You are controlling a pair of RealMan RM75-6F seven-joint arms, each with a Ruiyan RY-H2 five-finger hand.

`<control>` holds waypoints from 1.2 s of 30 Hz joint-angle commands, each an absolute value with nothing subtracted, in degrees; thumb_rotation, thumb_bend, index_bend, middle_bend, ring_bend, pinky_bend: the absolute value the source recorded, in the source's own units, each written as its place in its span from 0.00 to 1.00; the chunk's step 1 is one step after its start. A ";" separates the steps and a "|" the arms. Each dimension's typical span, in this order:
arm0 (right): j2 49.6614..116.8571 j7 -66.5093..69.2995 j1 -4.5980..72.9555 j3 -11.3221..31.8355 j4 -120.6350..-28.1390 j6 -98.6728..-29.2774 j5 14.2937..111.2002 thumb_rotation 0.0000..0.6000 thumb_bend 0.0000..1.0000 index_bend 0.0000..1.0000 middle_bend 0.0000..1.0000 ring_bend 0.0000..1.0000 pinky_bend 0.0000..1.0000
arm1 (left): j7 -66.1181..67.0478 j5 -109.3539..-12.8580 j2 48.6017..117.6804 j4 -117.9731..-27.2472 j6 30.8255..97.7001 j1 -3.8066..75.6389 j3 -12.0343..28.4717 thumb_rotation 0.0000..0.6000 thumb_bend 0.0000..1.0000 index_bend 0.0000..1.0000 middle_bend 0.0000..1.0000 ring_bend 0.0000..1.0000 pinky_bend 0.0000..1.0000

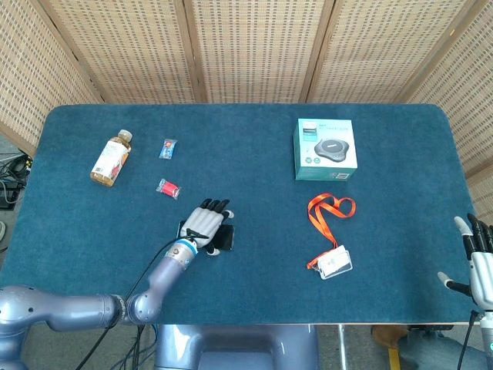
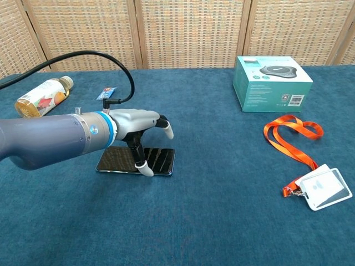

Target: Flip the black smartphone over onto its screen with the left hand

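Note:
The black smartphone (image 2: 159, 160) lies flat on the blue table (image 1: 254, 185), screen up. My left hand (image 2: 137, 122) hovers over its middle, palm down, with the fingers stretched out and close together. The thumb (image 2: 142, 165) points down at the phone's near edge; whether it touches is unclear. In the head view the left hand (image 1: 206, 223) hides most of the phone, and only the phone's right end (image 1: 227, 237) shows. My right hand (image 1: 479, 260) stays at the table's right front corner, empty with its fingers spread.
A juice bottle (image 1: 112, 157) lies at the far left, with a blue packet (image 1: 168, 148) and a red packet (image 1: 168, 188) near it. A teal box (image 1: 326, 149) stands at the back right. An orange lanyard (image 1: 330, 208) with a badge (image 1: 336, 263) lies right of the phone.

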State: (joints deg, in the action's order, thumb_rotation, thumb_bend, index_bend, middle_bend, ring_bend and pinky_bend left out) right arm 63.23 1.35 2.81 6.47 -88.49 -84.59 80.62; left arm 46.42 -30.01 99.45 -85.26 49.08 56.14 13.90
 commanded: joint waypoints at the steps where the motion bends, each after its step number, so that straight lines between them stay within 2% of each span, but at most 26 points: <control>1: 63.19 1.49 2.83 6.47 -88.49 -84.57 80.66 1.00 0.00 0.00 0.00 0.00 0.00 | 47.00 -28.27 100.15 -84.53 49.88 57.19 12.92 1.00 0.06 0.23 0.00 0.00 0.00; 7: 63.08 1.77 2.85 6.51 -88.49 -84.50 80.59 1.00 0.00 0.00 0.00 0.00 0.00 | 46.28 -26.81 100.67 -83.46 50.00 57.92 11.94 1.00 0.07 0.24 0.00 0.00 0.00; 9: 63.05 1.90 2.82 6.54 -88.44 -84.49 80.50 1.00 0.00 0.00 0.00 0.00 0.00 | 46.05 -26.66 100.93 -82.95 50.03 58.07 11.60 1.00 0.08 0.27 0.00 0.00 0.00; 10: 63.02 1.99 2.81 6.58 -88.40 -84.46 80.41 1.00 0.00 0.00 0.00 0.00 0.00 | 45.84 -26.60 101.10 -82.64 50.00 58.11 11.45 1.00 0.08 0.30 0.00 0.00 0.00; 15: 62.94 2.46 2.84 6.71 -88.25 -84.20 80.04 1.00 0.00 0.00 0.00 0.00 0.00 | 44.68 -26.45 101.76 -81.53 50.16 58.21 11.12 1.00 0.13 0.65 0.00 0.00 0.00; 18: 62.93 2.59 2.91 6.70 -88.18 -83.98 79.96 1.00 0.00 0.00 0.00 0.00 0.00 | 44.01 -27.18 101.86 -81.52 50.69 58.19 10.89 1.00 0.13 0.73 0.00 0.00 0.00; 27: 62.92 2.61 2.91 6.53 -88.35 -84.01 80.26 1.00 0.00 0.00 0.00 0.00 0.00 | 38.63 -32.53 100.11 -84.67 52.18 56.83 12.10 1.00 0.13 0.76 0.00 0.00 0.00; 36: 62.82 2.77 2.89 6.50 -88.50 -83.95 80.22 1.00 0.00 0.00 0.00 0.00 0.00 | 34.52 -35.78 97.22 -89.74 53.13 55.94 13.65 1.00 0.13 0.75 0.00 0.00 0.00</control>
